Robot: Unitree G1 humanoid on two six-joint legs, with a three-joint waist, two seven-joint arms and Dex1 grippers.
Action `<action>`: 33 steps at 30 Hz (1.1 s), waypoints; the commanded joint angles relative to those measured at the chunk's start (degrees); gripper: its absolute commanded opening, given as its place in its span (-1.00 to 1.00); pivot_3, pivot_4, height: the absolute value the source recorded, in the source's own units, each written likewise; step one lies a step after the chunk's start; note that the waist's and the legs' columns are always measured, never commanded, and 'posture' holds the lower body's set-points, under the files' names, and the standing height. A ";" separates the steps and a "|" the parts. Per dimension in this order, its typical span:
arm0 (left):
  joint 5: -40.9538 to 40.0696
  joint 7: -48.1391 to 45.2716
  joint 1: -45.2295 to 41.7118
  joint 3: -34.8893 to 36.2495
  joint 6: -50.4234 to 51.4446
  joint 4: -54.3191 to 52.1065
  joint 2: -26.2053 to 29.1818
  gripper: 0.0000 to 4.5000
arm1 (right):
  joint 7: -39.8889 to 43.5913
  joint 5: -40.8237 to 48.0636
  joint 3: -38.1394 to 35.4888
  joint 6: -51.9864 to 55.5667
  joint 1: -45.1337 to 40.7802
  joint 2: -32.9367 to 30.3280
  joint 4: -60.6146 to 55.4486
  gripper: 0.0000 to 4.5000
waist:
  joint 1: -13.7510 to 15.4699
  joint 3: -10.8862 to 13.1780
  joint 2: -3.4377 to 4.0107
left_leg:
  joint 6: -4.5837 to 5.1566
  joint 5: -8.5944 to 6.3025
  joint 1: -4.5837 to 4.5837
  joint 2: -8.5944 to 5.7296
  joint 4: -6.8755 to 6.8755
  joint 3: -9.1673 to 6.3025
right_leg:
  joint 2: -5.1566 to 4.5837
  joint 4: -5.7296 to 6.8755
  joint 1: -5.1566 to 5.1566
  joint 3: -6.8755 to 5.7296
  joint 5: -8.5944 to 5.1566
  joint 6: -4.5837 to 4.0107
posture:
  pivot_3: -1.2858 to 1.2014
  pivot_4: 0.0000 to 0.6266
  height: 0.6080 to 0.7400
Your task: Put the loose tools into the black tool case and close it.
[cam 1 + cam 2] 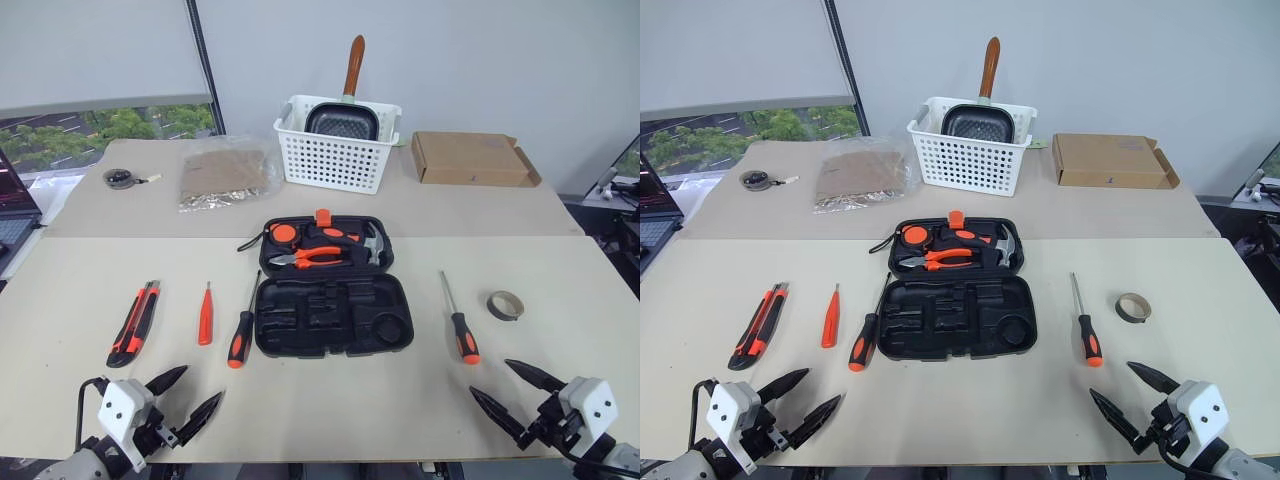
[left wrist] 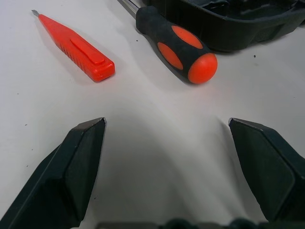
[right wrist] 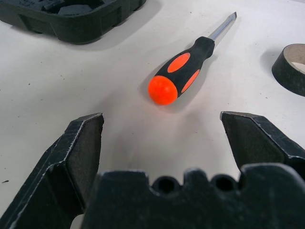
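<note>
Case: your black tool case [image 1: 333, 300] lies open on the bench [image 1: 560, 300].
Loose tools: utility knife [image 1: 134, 322], orange screwdriver [image 1: 205, 315], two long-shafted screwdrivers [image 1: 241, 335] [image 1: 463, 332] flank it.
End effectors: left end effector [image 1: 183, 399] and right end effector [image 1: 512, 392] both released, empty.

The pan [image 1: 341, 120] sits half buried in the white basket [image 1: 335, 150], and what fills the clear bag [image 1: 228, 172] far left is unreadable.

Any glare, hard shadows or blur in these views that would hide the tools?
Head views: even, soft light, tools sharp, only faint shadows beside the tool case. Left wrist view: the screwdriver is crisp, with a soft shadow under it. Right wrist view: a mild sheen on the other screwdriver, while the right pincer close to the lens looks soft.
</note>
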 commanded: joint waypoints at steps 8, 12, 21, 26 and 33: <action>-2.47 -1.24 2.45 0.12 -1.59 -0.89 -0.05 0.96 | -0.18 0.60 -0.89 1.05 -0.32 -1.57 -2.26 1.00 | -0.11 -0.02 -0.04 | 0.00 0.00 0.00 0.00 0.00 0.00 | 0.00 0.00 0.00 -0.01 0.00 0.00 | 0.03 -0.52 0.39; -3.10 -1.39 2.55 0.17 -1.73 -1.27 -0.03 0.96 | -0.04 0.71 -0.95 1.11 -0.68 -1.66 -2.19 1.00 | -0.11 -0.01 -0.04 | 0.00 0.00 0.01 0.00 0.00 0.00 | 0.00 0.01 0.00 -0.01 0.00 0.00 | 0.03 -0.52 0.39; -3.04 7.75 1.35 -3.17 4.77 -11.33 -2.84 0.96 | 9.01 10.15 -5.57 3.48 -3.94 -9.11 -5.14 1.00 | -0.17 0.04 -0.17 | 0.03 -0.01 0.00 -0.02 0.09 0.01 | 0.03 -0.02 0.07 0.02 0.03 0.05 | 0.03 -0.52 0.39; -0.38 15.49 -1.50 -6.74 10.18 -16.12 -4.08 0.96 | 14.85 13.64 -5.09 7.78 -7.99 -16.57 -8.61 1.00 | 0.02 0.12 -0.29 | 0.04 -0.01 0.30 0.02 0.11 -0.12 | 0.30 -0.03 0.52 0.02 0.05 0.07 | 0.03 -0.52 0.39; 3.70 19.63 -1.44 -10.15 11.26 -16.31 -4.73 0.96 | 17.19 14.54 -2.03 11.68 -13.62 -19.26 -11.96 1.00 | 0.53 0.13 -0.31 | 0.04 -0.01 0.40 0.04 0.10 -0.11 | 0.33 -0.10 0.66 0.02 0.05 0.06 | 0.03 -0.52 0.39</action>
